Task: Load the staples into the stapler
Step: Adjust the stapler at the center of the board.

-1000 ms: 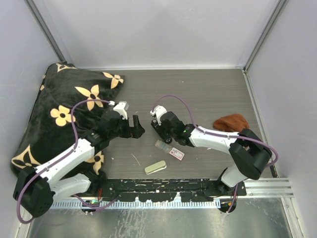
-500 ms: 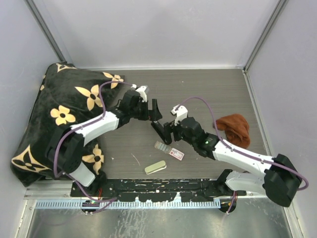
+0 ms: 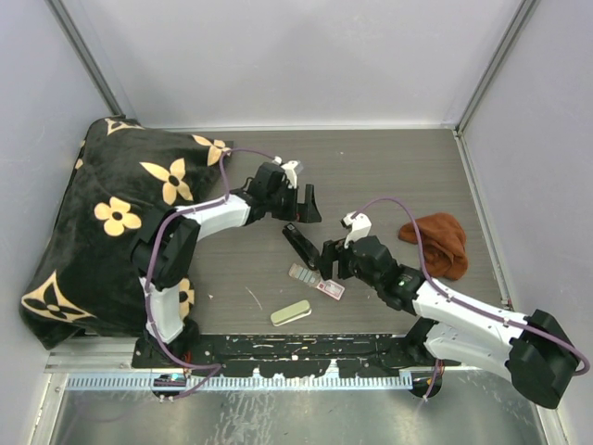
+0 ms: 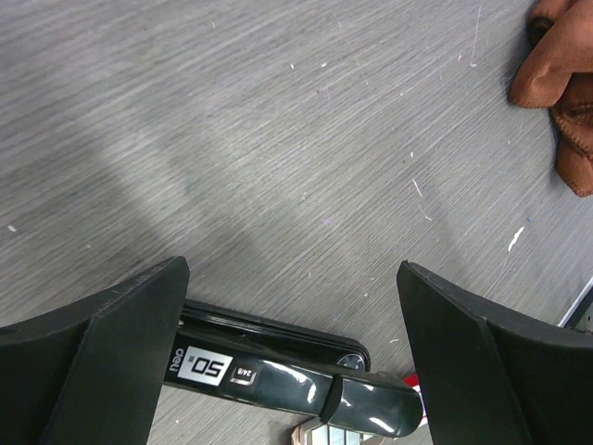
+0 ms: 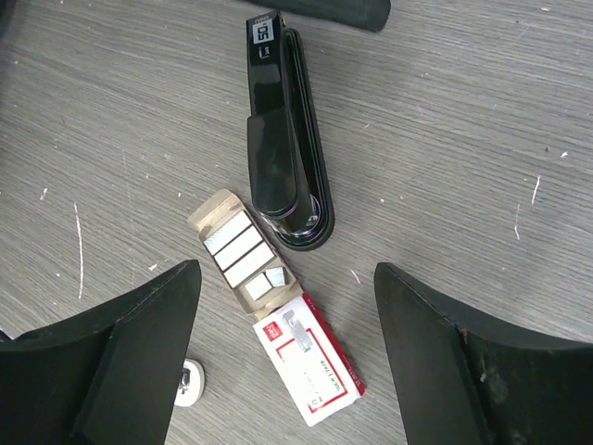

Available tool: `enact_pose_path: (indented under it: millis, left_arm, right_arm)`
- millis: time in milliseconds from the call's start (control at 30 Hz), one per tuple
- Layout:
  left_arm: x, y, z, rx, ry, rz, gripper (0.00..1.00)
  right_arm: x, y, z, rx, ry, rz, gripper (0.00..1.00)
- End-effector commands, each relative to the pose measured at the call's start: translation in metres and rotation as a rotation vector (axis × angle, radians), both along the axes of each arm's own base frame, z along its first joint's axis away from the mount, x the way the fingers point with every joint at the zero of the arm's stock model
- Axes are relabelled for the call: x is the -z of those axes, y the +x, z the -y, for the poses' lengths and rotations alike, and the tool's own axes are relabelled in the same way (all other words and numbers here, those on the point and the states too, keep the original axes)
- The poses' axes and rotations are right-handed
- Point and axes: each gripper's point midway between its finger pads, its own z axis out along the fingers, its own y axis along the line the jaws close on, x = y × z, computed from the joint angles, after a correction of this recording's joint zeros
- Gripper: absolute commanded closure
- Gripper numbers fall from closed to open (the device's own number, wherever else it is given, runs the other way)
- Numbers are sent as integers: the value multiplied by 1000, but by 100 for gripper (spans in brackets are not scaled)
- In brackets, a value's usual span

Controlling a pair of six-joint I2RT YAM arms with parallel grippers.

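I see the black stapler (image 5: 283,139) lying shut and flat, silvery staples (image 5: 243,252) in an open cardboard tray (image 5: 208,215) just beside its end.

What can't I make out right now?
Stapler: left wrist, partly hidden by left gripper.
Staples: top view, too small to count.
Cloth: left wrist, cut off by right edge.
White bit: right wrist, half behind right gripper, unidentifiable.

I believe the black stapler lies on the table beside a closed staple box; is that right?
Not quite: the staple box is open, slid out with the staples showing, as the right wrist view shows. The stapler does lie beside it.
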Motion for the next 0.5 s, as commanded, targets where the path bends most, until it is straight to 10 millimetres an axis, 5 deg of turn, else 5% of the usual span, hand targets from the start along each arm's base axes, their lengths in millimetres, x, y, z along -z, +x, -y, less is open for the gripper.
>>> enact_pose_path:
  millis: [0, 467]
  left_arm:
    - [-13, 2, 16, 58, -37, 30, 3]
    - [-7, -55, -12, 60, -38, -46, 3]
  right_arm:
    - [-23, 6, -1, 47, 87, 40, 19]
    - [-30, 4, 20, 159, 142, 49, 18]
